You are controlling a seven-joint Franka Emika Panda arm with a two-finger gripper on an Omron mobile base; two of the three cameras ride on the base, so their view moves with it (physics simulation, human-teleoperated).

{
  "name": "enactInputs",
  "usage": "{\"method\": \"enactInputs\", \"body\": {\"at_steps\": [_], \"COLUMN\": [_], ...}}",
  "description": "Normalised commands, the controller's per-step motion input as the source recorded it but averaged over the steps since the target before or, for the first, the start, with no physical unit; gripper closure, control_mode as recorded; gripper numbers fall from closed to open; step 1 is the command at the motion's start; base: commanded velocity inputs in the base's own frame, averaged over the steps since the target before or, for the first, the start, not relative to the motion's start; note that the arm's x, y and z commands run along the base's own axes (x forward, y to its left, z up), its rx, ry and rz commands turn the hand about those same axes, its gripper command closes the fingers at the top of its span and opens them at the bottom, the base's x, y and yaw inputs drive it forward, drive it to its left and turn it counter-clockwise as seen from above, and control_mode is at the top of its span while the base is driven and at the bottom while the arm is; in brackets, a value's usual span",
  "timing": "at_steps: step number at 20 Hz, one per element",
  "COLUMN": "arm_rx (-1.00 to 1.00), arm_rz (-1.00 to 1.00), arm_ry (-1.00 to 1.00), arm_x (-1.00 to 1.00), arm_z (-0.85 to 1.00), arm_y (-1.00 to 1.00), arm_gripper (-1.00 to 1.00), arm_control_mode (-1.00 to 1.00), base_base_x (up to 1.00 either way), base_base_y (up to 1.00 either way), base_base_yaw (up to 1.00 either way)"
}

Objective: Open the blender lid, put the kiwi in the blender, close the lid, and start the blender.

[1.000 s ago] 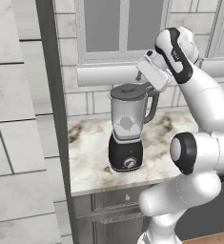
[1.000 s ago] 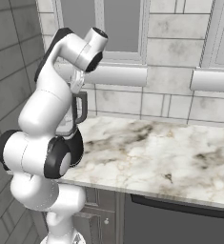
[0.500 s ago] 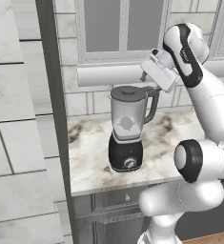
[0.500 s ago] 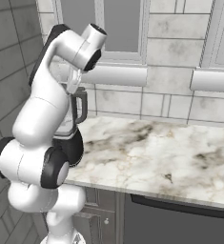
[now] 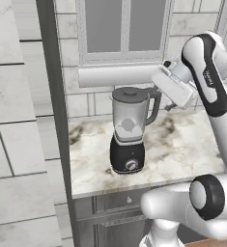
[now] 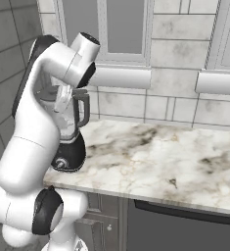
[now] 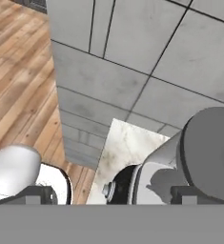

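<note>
My claw (image 7: 106, 195) has its jaws spread wide with nothing between them; the two dark fingertips (image 7: 37, 194) stand far apart at the bottom of the hand view. In the left base view my hand sits just right of the blender's handle, up near the jar's top, not touching it.

Past my fingertips lies the blender (image 7: 180, 162), seen from its side: the lid (image 7: 211, 152) as a big grey disc at right, the clear jar below it, then the black base with its silver knob (image 7: 106, 189).

From the left base view, the blender (image 5: 129, 130) stands upright on the counter (image 5: 182, 144) by the wall, lid (image 5: 130, 92) seated on the jar, and a small oval shape shows inside, likely the kiwi (image 5: 128, 125).
</note>
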Motion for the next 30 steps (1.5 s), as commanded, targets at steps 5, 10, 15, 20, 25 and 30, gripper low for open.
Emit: {"method": "enactInputs", "body": {"at_steps": [5, 10, 15, 20, 25, 30], "arm_rx": [-0.19, -0.32, -0.31, -0.27, -0.24, -0.22], "arm_rz": [-0.12, -0.15, -0.15, -0.13, -0.11, -0.07], "arm_ry": [0.03, 0.04, 0.04, 0.06, 0.02, -0.06], "arm_x": [-0.58, -0.33, -0.25, -0.15, 0.00, 0.00], "arm_z": [-0.94, -0.90, -0.69, -0.54, -0.47, -0.05], "arm_y": [0.40, 0.42, 0.16, 0.06, 0.09, 0.09], "arm_gripper": [-1.00, -1.00, -1.00, -1.00, -1.00, -1.00], "arm_control_mode": [-1.00, -1.00, -1.00, -1.00, -1.00, -1.00], "base_base_x": [0.00, 0.00, 0.00, 0.00, 0.00, 0.00], "base_base_y": [0.00, 0.00, 0.00, 0.00, 0.00, 0.00], "base_base_yaw": [0.00, 0.00, 0.00, 0.00, 0.00, 0.00]}}
